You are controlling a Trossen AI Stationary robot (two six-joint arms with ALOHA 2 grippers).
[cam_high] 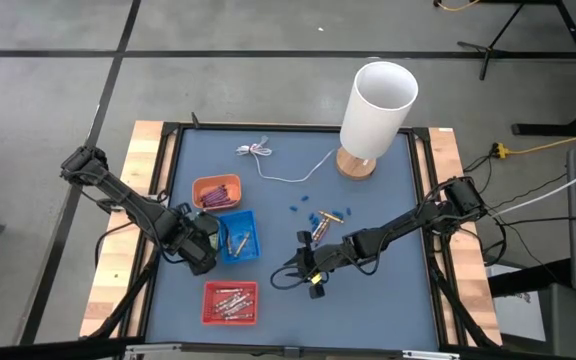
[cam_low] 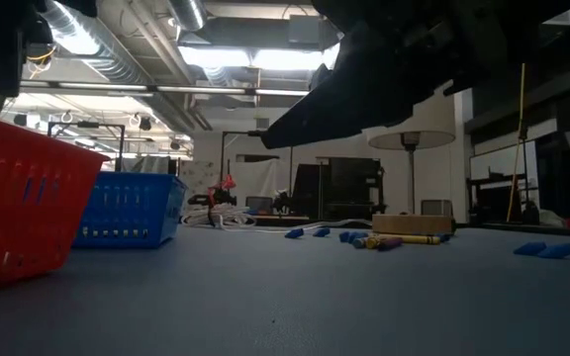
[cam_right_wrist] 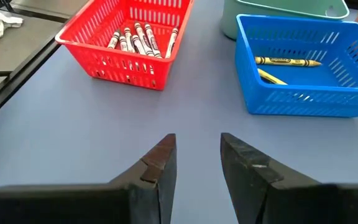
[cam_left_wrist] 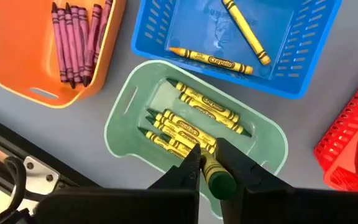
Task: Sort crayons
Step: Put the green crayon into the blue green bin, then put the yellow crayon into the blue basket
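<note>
My left gripper (cam_left_wrist: pixel 213 167) is shut on a dark green crayon (cam_left_wrist: pixel 217 177), right above a pale green tray (cam_left_wrist: pixel 122 115) that holds several yellow-green crayons (cam_left_wrist: pixel 197 115). In the high view my left gripper (cam_high: pixel 200 248) covers that tray. My right gripper (cam_right_wrist: pixel 194 163) is open and empty, low over the bare mat (cam_high: pixel 313 280). It faces the red tray (cam_right_wrist: pixel 126 59) of whitish crayons (cam_right_wrist: pixel 138 38). A few loose crayons (cam_high: pixel 325 222) lie on the mat near the lamp; they also show in the low view (cam_low: pixel 404 239). My left gripper pinches the dark green crayon between its two fingers (cam_left_wrist: pixel 188 168), which come from above and point down. The crayon's blunt upper end (cam_left_wrist: pixel 221 185) sticks out toward the wrist. It slants down toward the crayons in the green tray; whether its lower end touches them, I cannot tell.
An orange tray (cam_left_wrist: pixel 17 68) holds purple crayons (cam_left_wrist: pixel 73 40). A blue tray (cam_left_wrist: pixel 303 59) holds two yellow crayons (cam_left_wrist: pixel 213 60). A lamp with a white shade (cam_high: pixel 376 105), a thin white cable (cam_high: pixel 268 160) and small blue bits (cam_high: pixel 303 207) lie at the back.
</note>
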